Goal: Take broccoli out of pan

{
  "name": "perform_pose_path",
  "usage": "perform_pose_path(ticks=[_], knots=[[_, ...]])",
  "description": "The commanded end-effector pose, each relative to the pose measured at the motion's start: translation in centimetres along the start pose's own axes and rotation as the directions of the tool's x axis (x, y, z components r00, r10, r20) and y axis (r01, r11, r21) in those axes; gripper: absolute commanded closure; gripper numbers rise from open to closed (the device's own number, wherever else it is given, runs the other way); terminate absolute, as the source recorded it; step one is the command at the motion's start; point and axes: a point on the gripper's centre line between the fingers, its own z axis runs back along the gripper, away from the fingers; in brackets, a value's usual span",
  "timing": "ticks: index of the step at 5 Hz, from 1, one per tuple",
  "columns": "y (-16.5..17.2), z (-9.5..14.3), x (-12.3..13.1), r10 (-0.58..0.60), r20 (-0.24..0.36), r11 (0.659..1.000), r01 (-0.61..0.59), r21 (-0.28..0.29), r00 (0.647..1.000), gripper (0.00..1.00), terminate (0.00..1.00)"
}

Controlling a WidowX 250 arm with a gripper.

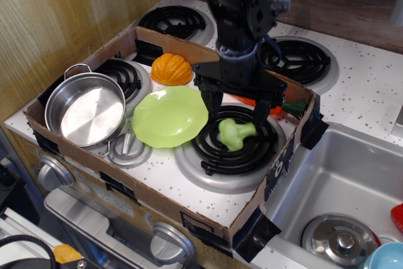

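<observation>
The light-green broccoli (233, 133) lies on its side on the black coil burner (217, 150) at the front right of the cardboard tray. My gripper (237, 108) hangs just above it with its fingers (210, 101) spread wide, open and empty. The shiny steel pan (85, 108) stands empty at the tray's left end, far from the gripper.
A lime-green scalloped plate (169, 115) lies between pan and burner. An orange pumpkin (171, 68) sits behind it, a carrot (276, 108) is partly hidden behind the arm. A small lid (128, 148) lies in front. The cardboard wall (277, 168) borders the sink (343, 181) at right.
</observation>
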Motion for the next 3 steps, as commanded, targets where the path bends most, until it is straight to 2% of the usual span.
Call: perform_pose_path(ticks=[1, 2, 3], knots=[[1.59, 7.85, 3.33, -0.061, -0.043, 0.99, 0.066, 0.122, 0.997, 0.0, 0.0], [2.27, 8.67, 2.56, -0.03, -0.017, 0.991, 0.032, 0.132, 0.999, 0.0, 0.0], [2.27, 8.67, 2.56, -0.03, -0.017, 0.991, 0.032, 0.132, 0.999, 0.0, 1.0]])
